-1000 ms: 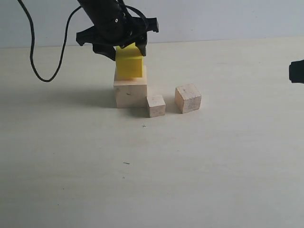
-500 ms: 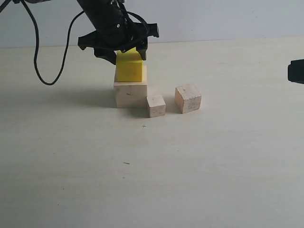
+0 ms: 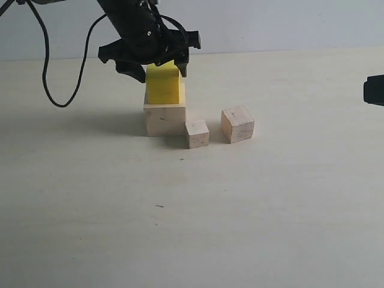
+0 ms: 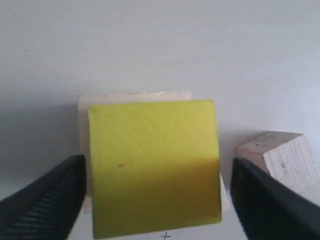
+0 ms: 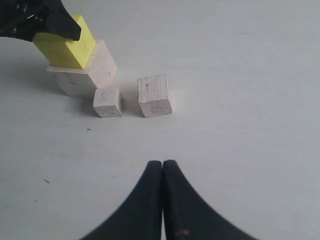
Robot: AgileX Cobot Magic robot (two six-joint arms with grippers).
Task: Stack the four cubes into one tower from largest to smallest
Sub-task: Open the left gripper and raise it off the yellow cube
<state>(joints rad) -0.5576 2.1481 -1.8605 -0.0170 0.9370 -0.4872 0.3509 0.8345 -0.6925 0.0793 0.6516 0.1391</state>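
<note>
Now that the left claw [image 4: 158, 161] has seemingly spread open, the yellow cube [image 3: 163, 85] stands freed on the large cube [image 3: 164, 119]; two remain.

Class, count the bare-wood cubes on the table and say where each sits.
3. The large cube sits under the yellow cube; the smallest cube lies close to its right in the exterior view; the medium cube stands apart, further right. None seems hidden.

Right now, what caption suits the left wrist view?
Yellow cube resting on the large wood cube, open fingers either side.
</note>
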